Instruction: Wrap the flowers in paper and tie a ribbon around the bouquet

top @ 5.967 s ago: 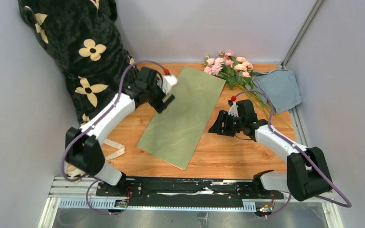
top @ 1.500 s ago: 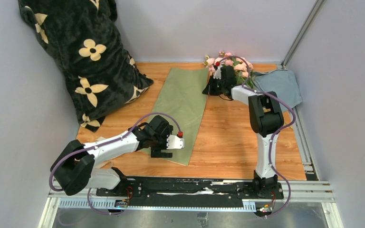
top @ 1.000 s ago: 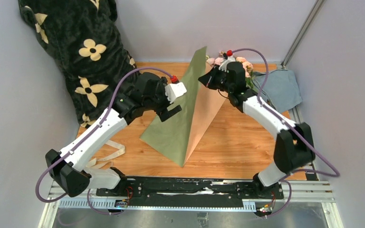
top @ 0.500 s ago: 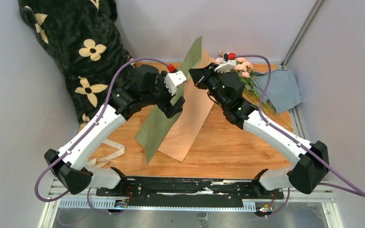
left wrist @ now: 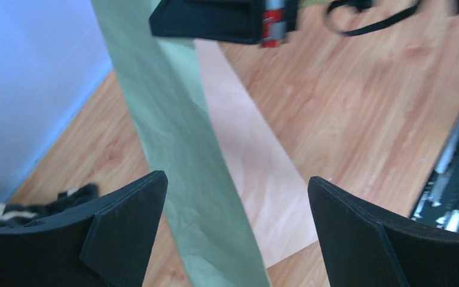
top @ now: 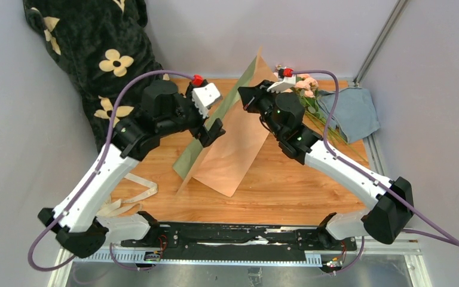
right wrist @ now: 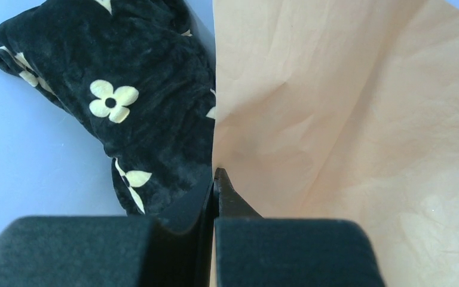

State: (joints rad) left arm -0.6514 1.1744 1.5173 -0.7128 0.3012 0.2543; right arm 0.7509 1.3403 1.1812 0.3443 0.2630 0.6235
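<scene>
Paper (top: 233, 149): raised off the table (top: 293, 185) at mid-table and standing steeply, like a leaning sail; its top edge is up near the back wall and its lower corner rests on the wood toward the near side. The peach-tan face is turned to the right arm; the sage-green face shows as a narrow band along the left edge. The right wrist view shows the tan face (right wrist: 346, 119) lightly creased and crumpled, with no tear visible.

Right gripper (top: 242, 97): fingers pressed together, pinching the sheet's upper edge; the clamp is plain in its own camera (right wrist: 215, 179).

Left gripper (top: 210, 128): fingers spread wide beside the green face; in its own view (left wrist: 236, 179) the green band (left wrist: 179, 149) runs between the two fingers, unclamped; contact with either finger cannot be told.

Flowers (top: 302, 84): lying at the far right of the table behind the right arm, pink blooms toward the wall; partly on the blue-grey cloth (top: 349, 113).

Ribbon (top: 134, 191): loose loops at the near left, well apart from the sheet.
</scene>
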